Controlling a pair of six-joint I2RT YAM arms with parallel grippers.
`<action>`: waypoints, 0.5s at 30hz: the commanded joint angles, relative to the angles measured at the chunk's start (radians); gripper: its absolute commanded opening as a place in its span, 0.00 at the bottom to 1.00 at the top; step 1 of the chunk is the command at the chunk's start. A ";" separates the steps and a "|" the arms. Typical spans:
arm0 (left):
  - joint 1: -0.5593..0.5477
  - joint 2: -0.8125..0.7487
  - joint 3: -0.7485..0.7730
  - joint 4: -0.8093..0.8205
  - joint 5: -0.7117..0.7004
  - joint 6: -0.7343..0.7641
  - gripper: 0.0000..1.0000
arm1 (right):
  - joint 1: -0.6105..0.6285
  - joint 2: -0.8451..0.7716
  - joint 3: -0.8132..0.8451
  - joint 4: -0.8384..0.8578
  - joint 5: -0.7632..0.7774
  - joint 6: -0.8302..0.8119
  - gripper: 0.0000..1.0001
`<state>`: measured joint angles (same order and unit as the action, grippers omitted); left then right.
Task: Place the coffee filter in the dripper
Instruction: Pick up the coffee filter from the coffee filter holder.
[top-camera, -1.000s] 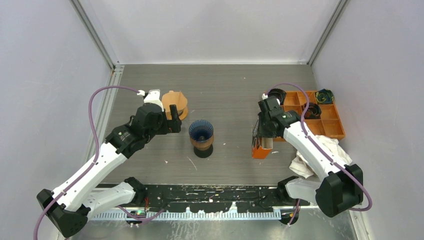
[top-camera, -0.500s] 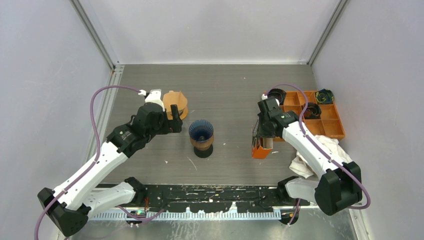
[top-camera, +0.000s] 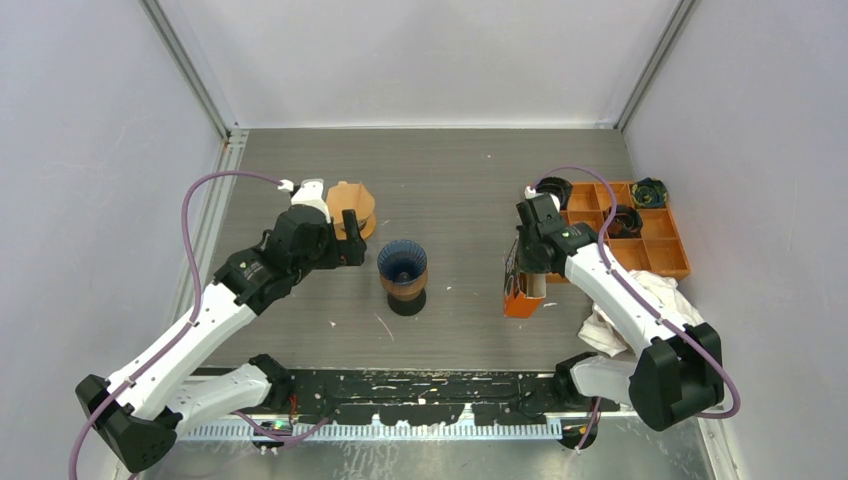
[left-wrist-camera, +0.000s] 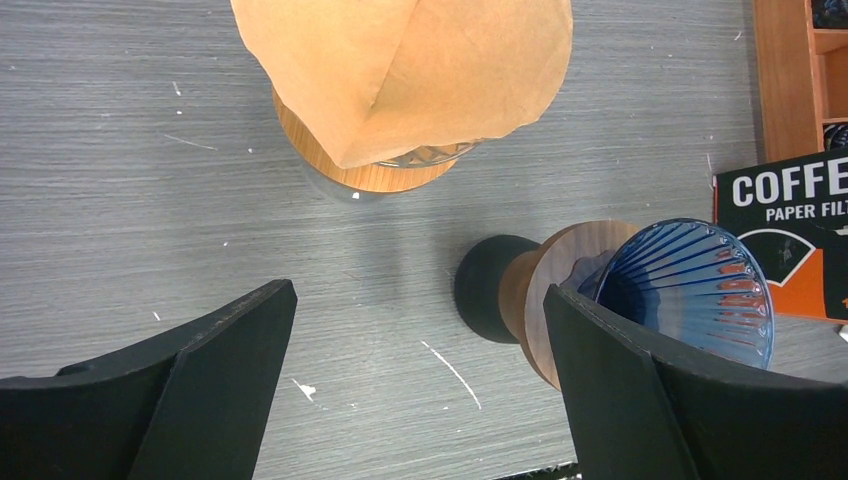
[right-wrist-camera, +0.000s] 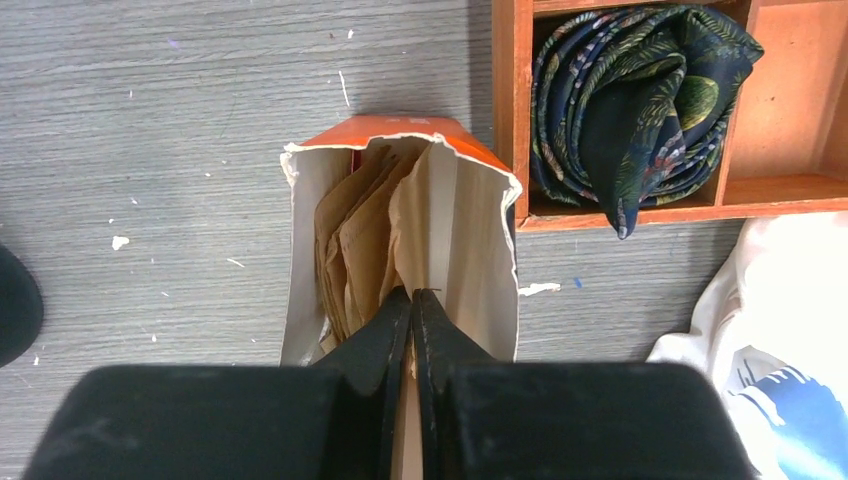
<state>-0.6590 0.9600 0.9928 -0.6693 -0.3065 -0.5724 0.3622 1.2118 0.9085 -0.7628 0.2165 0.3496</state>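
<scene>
The blue ribbed dripper stands on a wooden stand with a black base at mid-table; it also shows in the left wrist view. The orange coffee filter box stands open to its right, with brown filters inside. My right gripper reaches into the box mouth, its jaws shut on the thin edge of a pale filter. My left gripper is open and empty just left of the dripper. A second dripper with a wooden ring carries a brown filter.
An orange compartment tray sits at the right, holding folded dark patterned cloths. A white cloth lies in front of the tray, close to the box. Enclosure walls stand at the back, left and right.
</scene>
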 joint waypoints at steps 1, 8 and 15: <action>0.003 -0.011 0.051 0.054 0.029 -0.016 0.98 | -0.007 -0.014 0.008 0.040 0.032 -0.012 0.07; 0.004 -0.022 0.060 0.060 0.047 -0.016 0.98 | -0.008 -0.060 0.070 -0.017 0.013 -0.023 0.01; 0.003 -0.005 0.106 0.045 0.107 -0.007 0.98 | -0.008 -0.090 0.184 -0.101 -0.039 -0.066 0.01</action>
<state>-0.6590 0.9588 1.0290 -0.6678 -0.2401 -0.5762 0.3580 1.1614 0.9890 -0.8249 0.2111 0.3187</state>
